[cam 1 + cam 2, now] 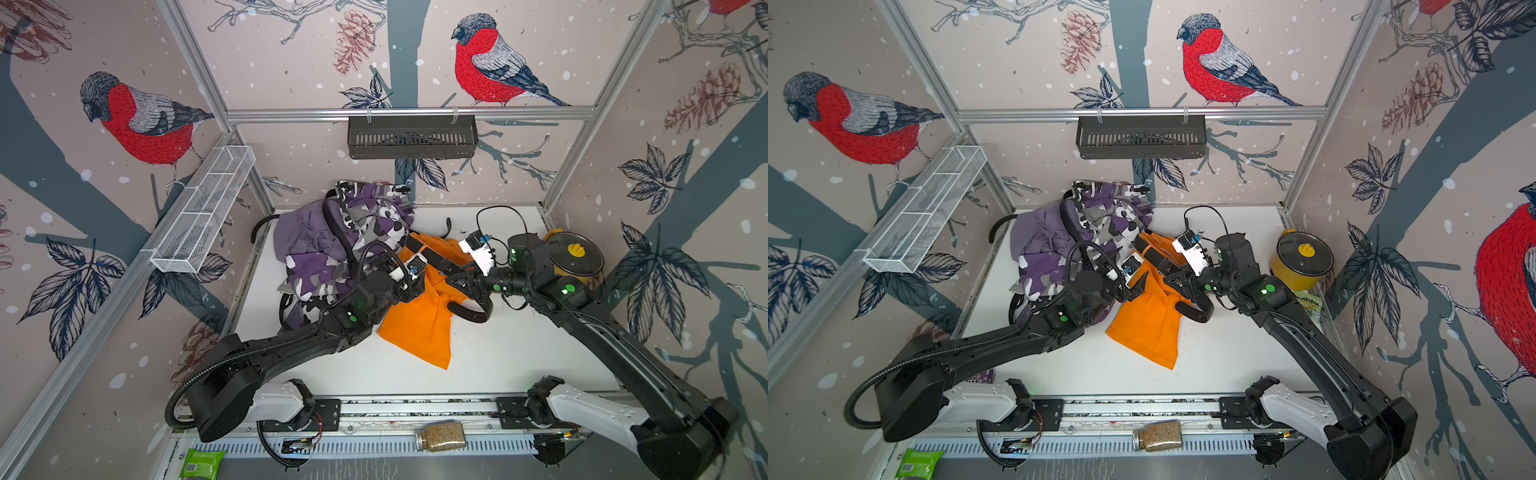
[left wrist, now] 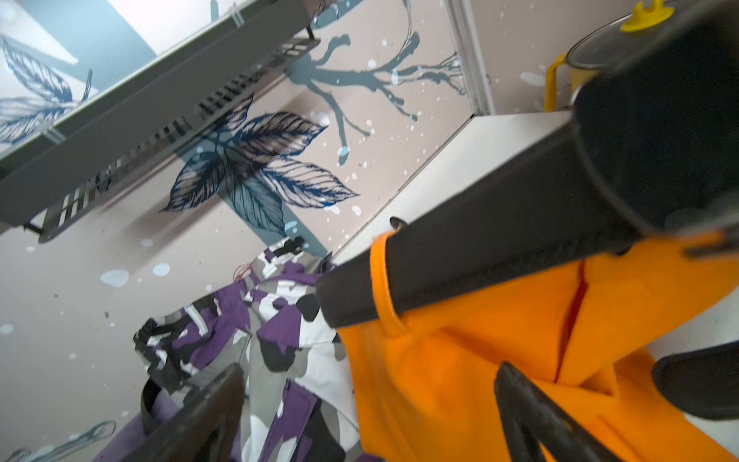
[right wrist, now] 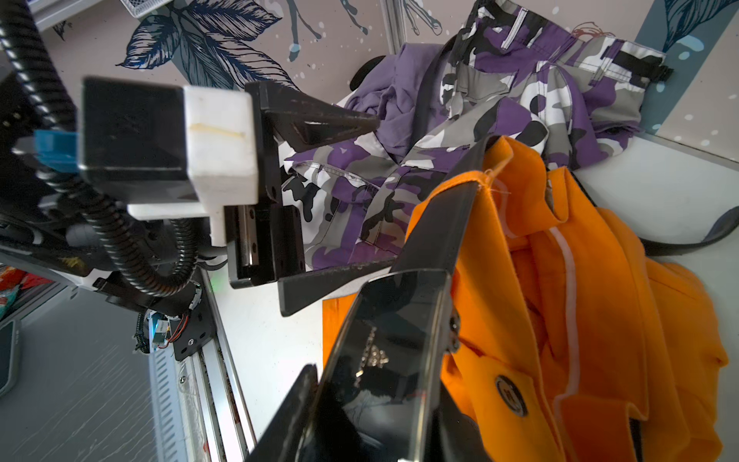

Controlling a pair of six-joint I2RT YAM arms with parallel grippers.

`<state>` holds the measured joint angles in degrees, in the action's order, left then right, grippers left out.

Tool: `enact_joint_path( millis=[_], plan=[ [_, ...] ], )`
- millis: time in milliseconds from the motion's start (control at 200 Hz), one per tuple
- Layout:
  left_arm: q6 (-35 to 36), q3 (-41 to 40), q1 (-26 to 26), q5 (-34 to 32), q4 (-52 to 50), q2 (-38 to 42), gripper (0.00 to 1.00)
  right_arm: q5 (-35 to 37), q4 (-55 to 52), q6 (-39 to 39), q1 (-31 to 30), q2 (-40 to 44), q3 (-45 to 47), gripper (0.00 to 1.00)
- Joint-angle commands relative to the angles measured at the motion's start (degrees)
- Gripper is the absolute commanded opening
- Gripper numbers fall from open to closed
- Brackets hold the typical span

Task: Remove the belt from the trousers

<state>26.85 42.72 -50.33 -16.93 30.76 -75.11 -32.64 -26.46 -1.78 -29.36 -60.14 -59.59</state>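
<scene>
My right gripper [image 3: 380,372] clamps the flat black belt [image 2: 480,256]; my left gripper [image 2: 370,370] gapes empty. Risk: the unpinned orange cloth trousers [image 2: 460,360] drag along.

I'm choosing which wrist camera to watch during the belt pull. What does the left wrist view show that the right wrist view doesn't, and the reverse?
Only the left wrist view: the dark wall basket and the yellow pot.
Only the right wrist view: the button on the orange trousers.
Both: the glossy buckle, the black belt, seen threaded through an orange loop in the left wrist view, the orange trousers, the camouflage trousers and the open left gripper.
</scene>
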Motion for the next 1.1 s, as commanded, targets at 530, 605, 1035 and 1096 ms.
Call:
enact_joint_path(
  millis=[530, 605, 1035, 1096],
  plan=[
    [10.0, 4.8, 0.0, 10.7, 13.5, -8.0, 0.47, -6.3, 3.1, -0.2, 0.5, 1.3, 1.4, 0.21],
    [9.4, 4.8, 0.0, 10.7, 14.5, -8.7, 0.34, -6.6, 3.2, -0.2, 1.1, 1.3, 1.7, 0.21],
    [-0.5, 16.2, -0.1, 9.6, -30.7, -7.6, 0.0, -6.0, 9.1, 1.1, 6.3, -6.1, 7.7, 0.32],
    [-4.7, 18.8, -0.1, 9.7, -38.6, -8.0, 0.0, -7.0, 9.3, 1.5, 6.5, -8.7, 8.0, 0.34]
  ],
)
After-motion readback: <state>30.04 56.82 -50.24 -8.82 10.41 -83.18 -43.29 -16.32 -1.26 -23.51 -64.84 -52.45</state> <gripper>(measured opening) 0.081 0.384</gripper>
